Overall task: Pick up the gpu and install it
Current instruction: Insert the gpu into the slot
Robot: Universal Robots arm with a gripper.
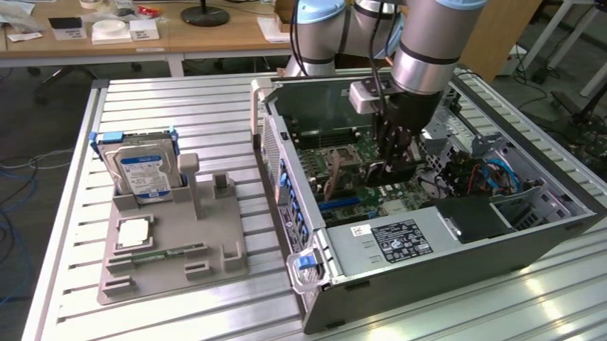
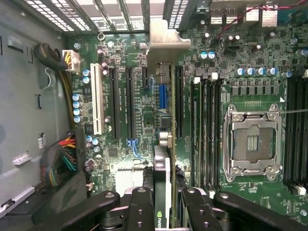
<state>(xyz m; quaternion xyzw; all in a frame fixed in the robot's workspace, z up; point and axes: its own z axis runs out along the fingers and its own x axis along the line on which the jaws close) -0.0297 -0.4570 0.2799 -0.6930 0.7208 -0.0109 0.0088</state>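
A silver-and-black robot arm reaches down into an open grey metal computer case (image 1: 446, 249), right of centre in the exterior view. Its black two-fingered claw (image 1: 399, 162) is partly closed on the gpu (image 1: 396, 176), a thin flat card with a green board, a black face and a silver end bracket. The claw holds the card on edge just above the green motherboard (image 1: 351, 153).

In the wrist view the claw (image 2: 163, 195) pinches the gpu (image 2: 162, 163) from both sides. The card runs away from the camera, in line with the long black expansion slots (image 2: 130, 101). Its silver bracket (image 2: 166, 38) points toward the case's rear wall.

The pick-up looks done. Whether the card is seated in a slot cannot be told, so the installing appears unfinished.

On the exterior view's left, on the slatted metal table (image 1: 180, 106), a grey parts holder (image 1: 170, 263) carries a boxy hard drive with a blue-white label (image 1: 141, 170).
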